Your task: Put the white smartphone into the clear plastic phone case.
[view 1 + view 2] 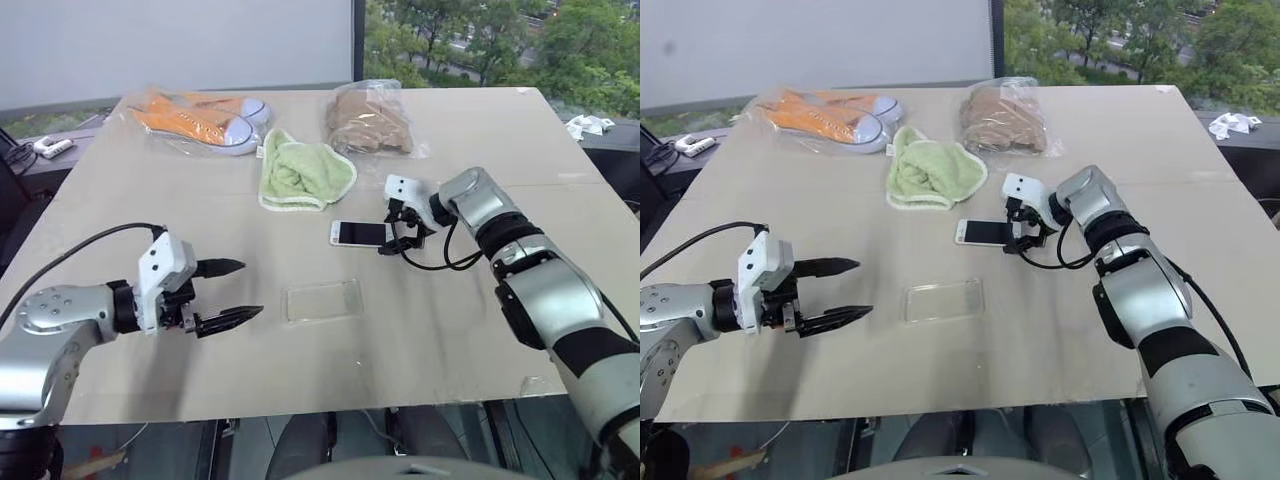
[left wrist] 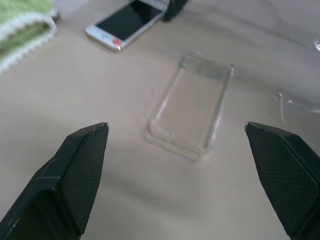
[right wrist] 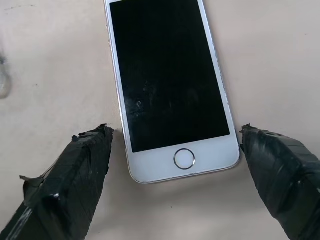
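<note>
The wide-open right tool point(image 3: 175, 145) straddles the flat, glossy white smartphone's point(image 1: 360, 233) short edge, while the empty, wide-open left tool point(image 1: 232, 292) faces the clear plastic phone case point(image 1: 322, 300) across bare table point(image 1: 150, 190).

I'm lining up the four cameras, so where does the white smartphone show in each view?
Left eye view: white smartphone at table centre, just left of the right claw.
Right eye view: same spot, below the green towel.
Left wrist view: upper left, beyond the clear phone case.
Right wrist view: centre, home-button end between the open claw's fingers.
Shared landmark: the phone's home-button end at the right claw.
</note>
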Robot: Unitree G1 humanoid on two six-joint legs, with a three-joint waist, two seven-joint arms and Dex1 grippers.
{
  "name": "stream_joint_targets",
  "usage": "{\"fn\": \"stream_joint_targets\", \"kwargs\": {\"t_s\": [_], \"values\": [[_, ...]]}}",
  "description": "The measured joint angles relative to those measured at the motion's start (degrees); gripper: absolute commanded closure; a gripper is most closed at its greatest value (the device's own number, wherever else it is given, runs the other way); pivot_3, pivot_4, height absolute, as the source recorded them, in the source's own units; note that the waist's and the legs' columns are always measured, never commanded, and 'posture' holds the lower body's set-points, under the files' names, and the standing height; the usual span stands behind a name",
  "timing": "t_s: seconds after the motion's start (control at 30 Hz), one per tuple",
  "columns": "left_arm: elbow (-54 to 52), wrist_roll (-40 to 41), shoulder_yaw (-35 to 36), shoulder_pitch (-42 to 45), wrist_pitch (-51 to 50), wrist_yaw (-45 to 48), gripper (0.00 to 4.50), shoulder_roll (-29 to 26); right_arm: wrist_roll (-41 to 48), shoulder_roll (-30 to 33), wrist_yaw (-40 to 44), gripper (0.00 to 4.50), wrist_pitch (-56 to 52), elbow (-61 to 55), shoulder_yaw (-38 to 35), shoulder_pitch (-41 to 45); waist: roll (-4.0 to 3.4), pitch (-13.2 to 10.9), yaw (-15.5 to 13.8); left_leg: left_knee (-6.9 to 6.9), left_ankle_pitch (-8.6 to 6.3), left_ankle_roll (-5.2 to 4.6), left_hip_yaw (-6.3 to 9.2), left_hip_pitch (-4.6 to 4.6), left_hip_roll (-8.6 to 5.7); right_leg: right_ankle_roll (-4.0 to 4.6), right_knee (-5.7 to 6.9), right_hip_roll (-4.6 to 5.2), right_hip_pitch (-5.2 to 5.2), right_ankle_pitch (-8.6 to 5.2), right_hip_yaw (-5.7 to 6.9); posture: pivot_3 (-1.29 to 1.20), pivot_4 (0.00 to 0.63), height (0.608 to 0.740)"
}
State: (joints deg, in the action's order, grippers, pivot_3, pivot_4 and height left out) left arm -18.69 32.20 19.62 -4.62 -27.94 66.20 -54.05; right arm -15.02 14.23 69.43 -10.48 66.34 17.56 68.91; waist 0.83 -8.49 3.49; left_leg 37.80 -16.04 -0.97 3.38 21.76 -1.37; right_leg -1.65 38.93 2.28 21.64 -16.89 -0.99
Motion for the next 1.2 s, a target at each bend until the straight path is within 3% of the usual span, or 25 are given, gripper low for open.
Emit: {"fn": "stream_joint_targets", "kwargs": {"t_s": [0.13, 0.43, 0.63, 0.77, 0.9, 1.0, 1.2], "values": [[-0.23, 0.05, 0.0, 0.04, -0.48, -0.49, 0.0, 0.0, -0.02, 0.14, -1.48, 1.54, 0.84, 0.02, -0.11, -0.3, 0.0, 0.0, -0.06, -0.03, 0.0, 0.0, 0.02, 0.01, 0.01, 0.0, -0.02, -0.01, 0.01, 0.0, 0.02, 0.0, 0.15, 0.74], [-0.58, 0.07, -0.04, 0.29, -1.12, -1.39, 0.0, 0.0, 0.23, 0.49, -1.66, 1.59, 3.53, -0.19, -0.49, -0.93, 0.0, 0.0, -0.02, -0.15, 0.0, 0.01, 0.02, 0.0, 0.02, 0.01, -0.08, 0.0, 0.02, 0.0, 0.01, 0.0, 0.15, 0.74], [-0.06, 0.05, -0.23, 1.16, -1.25, -1.31, 0.0, 0.0, 3.4, 3.12, 2.88, 1.59, 5.95, -7.75, -1.79, -5.36, -0.06, -0.08, -0.28, -0.4, 0.13, 0.23, 0.03, 0.28, 0.02, 0.0, -0.19, 0.01, 0.3, 0.0, 0.03, 0.0, 0.15, 0.74], [1.47, 0.0, -0.33, 1.49, -1.25, -0.72, 0.0, -0.09, 6.79, 6.12, 7.7, 1.59, 2.59, -20.49, -1.86, -10.28, -0.07, -0.09, -0.29, -0.36, 0.2, 0.31, 0.02, 1.34, 0.03, -0.01, -0.08, 0.01, 1.36, 0.01, 0.06, 0.0, 0.15, 0.74], [1.84, -0.39, -0.37, 1.21, -1.22, -0.19, 0.0, -0.23, 7.92, 7.55, 9.09, 1.59, 0.53, -25.59, -2.17, -11.31, -0.07, -0.1, -0.2, -0.38, 0.19, 0.31, 0.02, 1.37, 0.03, -0.01, -0.15, 0.0, 1.38, 0.01, 0.06, 0.0, 0.15, 0.74], [3.7, -1.67, -0.66, -2.02, -0.31, 1.2, 0.0, -0.72, 9.25, 14.94, 13.36, 1.59, -9.44, -53.23, 0.88, -21.92, -0.07, -0.1, -1.18, -0.33, 0.18, 0.29, 0.08, 1.61, 0.04, -0.02, -0.16, -0.01, 1.59, 0.01, 0.1, 0.0, 0.15, 0.74], [4.42, -1.71, -1.7, -0.93, 0.76, 2.22, 0.0, -0.73, 8.36, 21.29, 13.63, 1.59, -20.73, -75.59, 7.95, -28.69, -0.06, -0.09, -1.71, 0.26, 0.17, 0.27, 0.15, 1.93, 0.03, -0.02, -0.01, -0.01, 1.7, 0.01, 0.16, 0.0, 0.15, 0.74]]}}
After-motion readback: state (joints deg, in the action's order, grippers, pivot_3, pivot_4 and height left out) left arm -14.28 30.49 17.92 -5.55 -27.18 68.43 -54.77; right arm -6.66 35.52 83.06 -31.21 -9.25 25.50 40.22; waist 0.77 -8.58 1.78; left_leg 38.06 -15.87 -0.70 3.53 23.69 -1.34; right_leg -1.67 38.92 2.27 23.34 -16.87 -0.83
